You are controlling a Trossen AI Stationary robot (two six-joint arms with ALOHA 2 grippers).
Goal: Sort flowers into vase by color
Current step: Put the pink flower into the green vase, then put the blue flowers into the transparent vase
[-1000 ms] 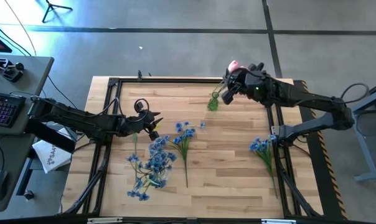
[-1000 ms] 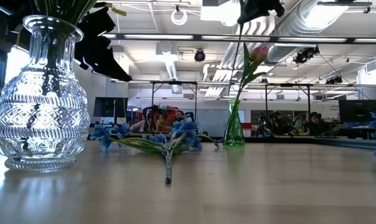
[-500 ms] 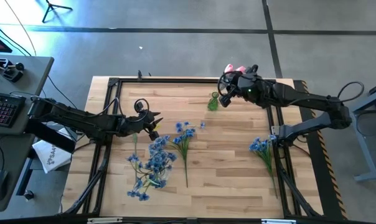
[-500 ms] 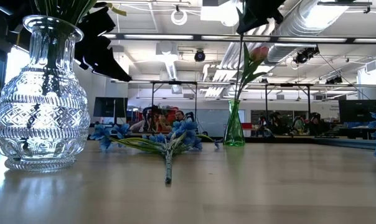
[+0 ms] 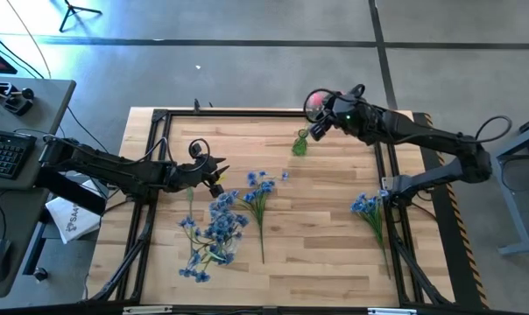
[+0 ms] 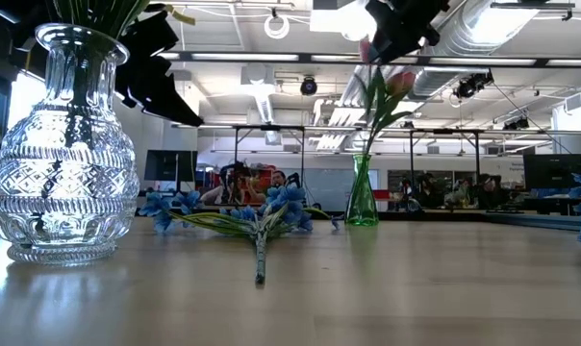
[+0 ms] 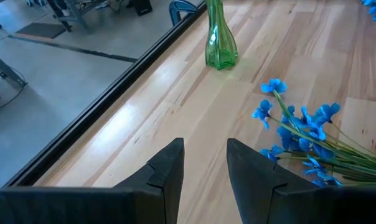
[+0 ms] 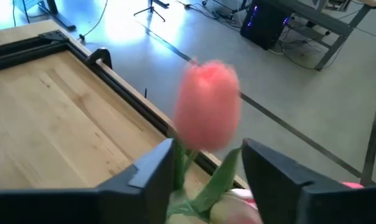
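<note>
A slim green vase (image 5: 299, 145) stands at the far middle of the table, with pink tulips (image 6: 396, 85) standing in its neck. My right gripper (image 8: 206, 168) hovers above it, open. A pink tulip head (image 8: 208, 106) shows just past its fingers and the stem (image 8: 180, 163) runs between them. A clear cut-glass vase (image 6: 64, 144) holding blue flowers (image 5: 214, 226) stands near the left. My left gripper (image 7: 205, 168) waits beside it, open, nothing between its fingers. My right gripper: the tulip's stem (image 8: 180, 163) passes close by the inner side of one finger (image 8: 152, 171). I cannot tell whether they touch. The fingers slant down from the table's right, and the flower stands upright between them.
One blue flower bunch (image 5: 259, 191) lies flat mid-table and another (image 5: 370, 210) lies near the right edge. A black frame rail (image 5: 247, 112) runs around the tabletop. A desk with a keyboard (image 5: 2, 149) stands left of the table.
My right gripper has gone toward the table's left edge and a little down, over the green vase, taking the tulip with it. The stem ran down into the vase's neck before and still does.
</note>
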